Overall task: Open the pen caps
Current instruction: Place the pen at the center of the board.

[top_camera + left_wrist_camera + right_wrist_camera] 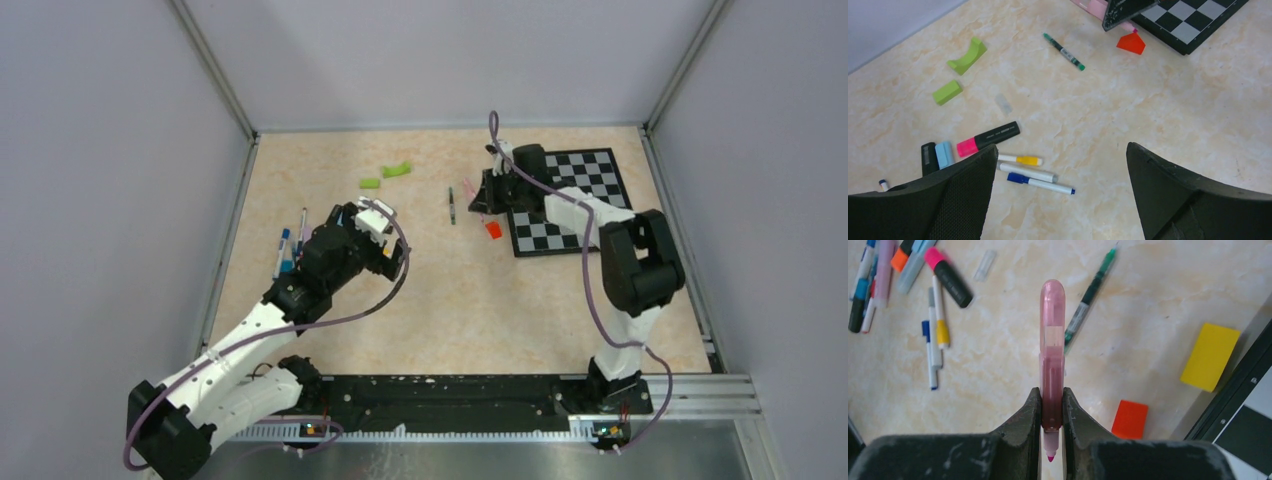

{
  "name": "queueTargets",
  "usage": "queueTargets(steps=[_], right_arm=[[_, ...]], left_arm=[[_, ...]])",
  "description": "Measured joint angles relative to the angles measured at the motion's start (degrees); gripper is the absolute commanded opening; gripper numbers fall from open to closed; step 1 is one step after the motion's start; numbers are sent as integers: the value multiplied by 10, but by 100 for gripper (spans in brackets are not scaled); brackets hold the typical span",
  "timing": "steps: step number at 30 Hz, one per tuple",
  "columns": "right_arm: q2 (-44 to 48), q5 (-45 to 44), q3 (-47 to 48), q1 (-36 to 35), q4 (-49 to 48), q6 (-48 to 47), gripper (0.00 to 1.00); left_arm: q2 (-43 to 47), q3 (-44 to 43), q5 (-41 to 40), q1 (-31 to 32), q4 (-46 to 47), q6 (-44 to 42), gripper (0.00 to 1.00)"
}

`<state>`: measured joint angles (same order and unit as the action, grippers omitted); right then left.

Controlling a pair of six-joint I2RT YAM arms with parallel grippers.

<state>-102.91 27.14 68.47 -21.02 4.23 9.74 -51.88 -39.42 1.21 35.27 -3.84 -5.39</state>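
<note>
**Pen caps: 1 pink pen clamped, the others lying on the desk**

Nearest the arm bases, the left gripper (pixel 1062 147) hangs over the desk (pixel 1158 110) with its jaws wide apart and nothing between them. Just past its left finger lies a cluster of pens. There is a black highlighter (pixel 996 135) with a pink cap (pixel 967 147) and a white pen (pixel 1008 158) with a yellow cap (pixel 1029 160). With them are a grey-white pen (pixel 1028 173) and a thin pen (pixel 1048 186) with a blue cap (pixel 1017 178). The 3 slim ones lie close together and nearly parallel. Beside the highlighter's pink end sit a light-blue piece (pixel 944 154) and a black piece (pixel 928 157), side by side. Whether these are caps or short pens I cannot tell.

Farther out, a small clear cap (pixel 1003 103) lies alone, apart from every pen. Beyond it a green pen (pixel 1064 51) lies by itself on bare desk.

The right gripper (pixel 1052 395) is clamped on a pink pen (pixel 1052 315), its fingers pressing the barrel from both sides. A bare pink nib pokes out toward the wrist. The far end is rounded, translucent pink, possibly a cap pushed onto the back. Below and to the right of this gripper lie an orange block (pixel 1129 418) and a yellow block (pixel 1210 356), next to the edge of a checkerboard (pixel 600 180).

Farthest away, toward the back wall, rest a green curved piece (pixel 968 56) and a green block (pixel 947 92), near each other but not touching.
</note>
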Motion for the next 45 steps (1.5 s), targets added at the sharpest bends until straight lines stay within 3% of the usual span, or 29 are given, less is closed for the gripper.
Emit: queueTargets(steps=[9,17,25,33,34,38,45], right_arm=[[-150,-25,139,0,25,65,3],[-221,-23,209,0,52,101,9],[-233,-26,216,0,64,120,32],[-233,-18,217,1,70,127,35],[-233,-17,217,2,71,127,39],[-232,-6,217,7,78,123,41],[-178,23,195,18,110,64,42]], left_arm=[[34,24,-26,0,0,-34,99],[34,24,-26,0,-1,-38,99],[34,24,-26,0,0,-38,99],[33,31,-26,-2,4,-41,99],[33,32,-26,-3,4,-42,99],[29,34,-25,-11,5,-35,99],[14,47,0,-16,60,85,99]])
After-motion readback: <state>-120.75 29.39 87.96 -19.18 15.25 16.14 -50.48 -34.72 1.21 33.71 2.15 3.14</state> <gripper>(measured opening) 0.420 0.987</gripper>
